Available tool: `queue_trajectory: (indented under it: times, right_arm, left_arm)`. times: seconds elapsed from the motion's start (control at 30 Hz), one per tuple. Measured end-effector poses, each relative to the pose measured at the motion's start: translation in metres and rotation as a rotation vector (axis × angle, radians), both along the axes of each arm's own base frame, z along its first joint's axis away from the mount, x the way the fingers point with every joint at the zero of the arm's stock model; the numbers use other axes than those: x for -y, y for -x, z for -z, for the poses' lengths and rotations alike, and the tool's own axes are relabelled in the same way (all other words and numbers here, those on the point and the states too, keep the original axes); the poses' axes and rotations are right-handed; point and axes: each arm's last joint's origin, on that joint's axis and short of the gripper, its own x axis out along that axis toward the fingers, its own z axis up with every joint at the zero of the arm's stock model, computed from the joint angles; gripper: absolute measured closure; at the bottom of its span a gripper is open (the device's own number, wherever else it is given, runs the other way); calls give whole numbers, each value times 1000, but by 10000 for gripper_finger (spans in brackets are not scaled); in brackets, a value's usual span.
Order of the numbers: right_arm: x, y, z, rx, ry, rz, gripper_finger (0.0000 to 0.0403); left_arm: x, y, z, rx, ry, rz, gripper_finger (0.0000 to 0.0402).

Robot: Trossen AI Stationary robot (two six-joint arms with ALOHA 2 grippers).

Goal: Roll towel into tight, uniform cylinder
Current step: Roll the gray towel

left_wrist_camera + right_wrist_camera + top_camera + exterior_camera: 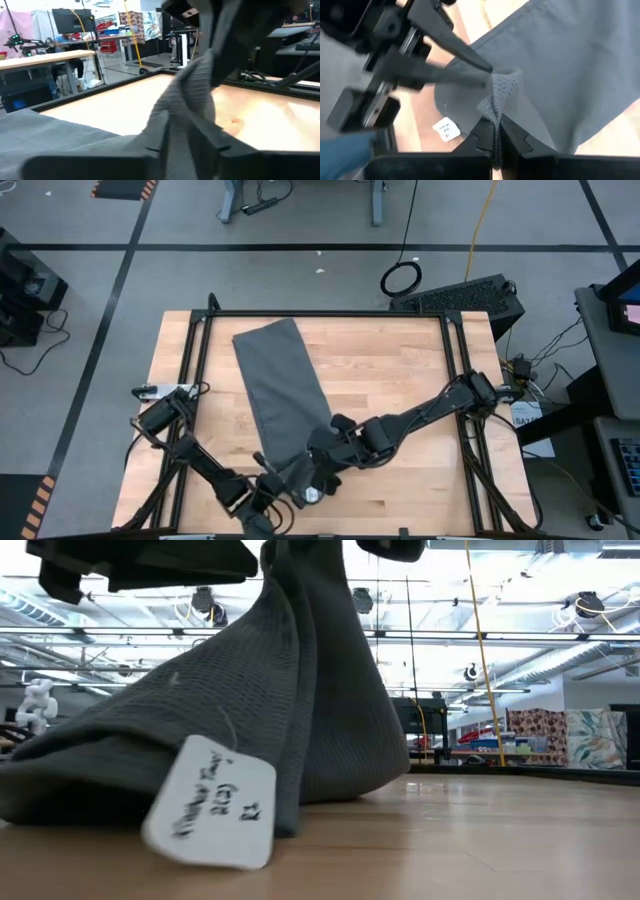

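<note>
The dark grey towel [280, 375] lies in a long slanted strip on the wooden table, its near end drawn up into a peak [300, 600]. Its white tag [210, 805] hangs at the near edge, just above the tabletop. My right gripper [496, 135] reaches in from the table's right and is shut on the top of the peak. My left gripper [185, 140] comes level from the near left and is shut on the same gathered cloth just under the right one. In the high view both grippers meet over the towel's near end [300, 472]. My left gripper pinches the gathered ridge of the towel [495, 80] between its two fingers, just below the right gripper's hold. Its fingers [465, 57] come in level from the near left. Above them the cloth rises to the right gripper [200, 75]. My right gripper pinches a bunched fold of the towel's near end [496, 117] between its two fingers [516, 137], slanting down from above. Several layers are gathered there. The cloth hangs from it like a tent, and the rest of the towel stays flat on the table [580, 60].
A black metal frame [330, 313] runs around the tabletop's edges. Bare wood lies to the right of the towel [400, 370] and to the left of it [215, 430]. Beyond the table are benches, monitors and cables.
</note>
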Motion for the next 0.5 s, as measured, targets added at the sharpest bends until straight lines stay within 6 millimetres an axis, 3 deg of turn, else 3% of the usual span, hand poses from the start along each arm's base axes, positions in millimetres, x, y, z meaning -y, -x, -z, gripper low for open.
queue_trajectory:
  times: [0.1,0.2,0.4,0.5]
  right_arm:
    - [-10,5,1,-11,3,-31,403]
    - [-19,12,2,-34,21,-56,403]
    - [-28,17,2,-37,17,-67,403]
    - [-29,17,2,-36,7,-47,403]
  left_arm:
    - [8,8,0,-22,-25,27,371]
    - [21,21,0,-54,-58,82,369]
    - [54,53,-14,-141,-62,384,279]
    - [66,56,-17,-187,-10,615,218]
